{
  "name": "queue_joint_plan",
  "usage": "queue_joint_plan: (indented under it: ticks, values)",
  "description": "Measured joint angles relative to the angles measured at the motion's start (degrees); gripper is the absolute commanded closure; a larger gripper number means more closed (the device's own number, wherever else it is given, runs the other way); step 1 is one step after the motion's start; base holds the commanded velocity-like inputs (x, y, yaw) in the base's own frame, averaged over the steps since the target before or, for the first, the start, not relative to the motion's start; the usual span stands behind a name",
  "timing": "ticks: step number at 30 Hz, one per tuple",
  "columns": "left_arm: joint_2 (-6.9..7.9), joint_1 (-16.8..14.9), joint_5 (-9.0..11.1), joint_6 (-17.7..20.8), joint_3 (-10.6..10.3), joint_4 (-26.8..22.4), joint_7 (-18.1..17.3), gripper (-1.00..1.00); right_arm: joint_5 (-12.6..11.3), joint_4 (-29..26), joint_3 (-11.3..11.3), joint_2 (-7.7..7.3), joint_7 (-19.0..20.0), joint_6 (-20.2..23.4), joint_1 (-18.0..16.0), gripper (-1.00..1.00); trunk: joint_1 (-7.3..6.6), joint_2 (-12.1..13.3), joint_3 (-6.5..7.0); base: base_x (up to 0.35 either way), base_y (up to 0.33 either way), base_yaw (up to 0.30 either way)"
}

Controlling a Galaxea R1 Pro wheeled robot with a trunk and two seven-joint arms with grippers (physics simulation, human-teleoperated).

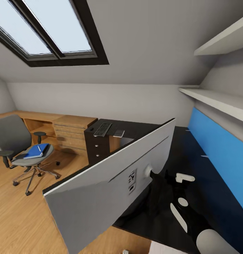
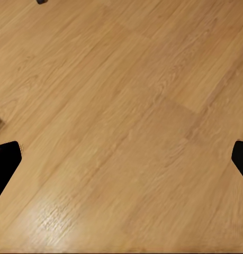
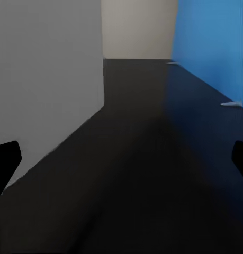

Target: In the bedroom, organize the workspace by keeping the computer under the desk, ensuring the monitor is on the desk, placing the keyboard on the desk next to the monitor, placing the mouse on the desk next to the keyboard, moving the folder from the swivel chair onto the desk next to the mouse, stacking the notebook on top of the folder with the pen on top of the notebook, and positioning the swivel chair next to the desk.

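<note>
Standing tilted across the near part of the black surface [image 1: 192,148], the monitor [image 1: 110,190] shows its grey back to the head camera, its stand meeting the panel near the middle. Farther along the surface, above the black drawers with silver knobs [image 1: 96,146], lies the keyboard [image 1: 102,129], with a small grey pad [image 1: 119,133] just beside it. The swivel chair [image 1: 15,141] stands well apart on the wooden floor [image 1: 26,218], carrying the blue folder [image 1: 36,151] on its seat. A blue wall panel [image 1: 220,155] runs behind the surface. The left tool [image 2: 121,159] hangs open over bare floor; the right tool [image 3: 121,159] is open too, fingertips wide apart, over the surface beside the monitor's grey back [image 3: 47,79].
</note>
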Motion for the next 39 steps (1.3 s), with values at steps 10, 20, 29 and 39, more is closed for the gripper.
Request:
queue_joint_plan:
  ticks: [10, 20, 29, 39]
  values:
    - [0.08, 0.0, 0.1, 0.0, 0.0, 0.0, 0.0, -1.00, 0.0, -0.1, -0.1, -0.07, -0.1, -0.1, 0.0, -1.00, 0.00, 0.0, 0.00, -0.330, 0.000, 0.000]
    - [0.07, 0.0, 0.1, 0.0, 0.0, 0.0, 0.0, -1.00, 0.0, 0.0, -0.2, -0.07, -0.1, -0.3, 0.0, -1.00, 0.00, 0.0, 0.00, -0.335, 0.000, 0.000]
    - [0.14, 0.0, 0.1, 0.0, 0.0, 0.0, 0.0, -1.00, 0.1, -0.1, -0.2, -0.12, 0.0, -0.3, 0.1, -1.00, 0.00, 0.0, 0.00, -0.335, 0.000, 0.000]
    - [0.16, 0.0, 0.0, 0.0, 0.0, 0.0, 0.1, -1.00, 0.1, -0.4, -0.1, -0.15, 0.2, 0.0, 0.1, -1.00, 0.00, 0.0, 0.00, -0.335, 0.000, 0.000]
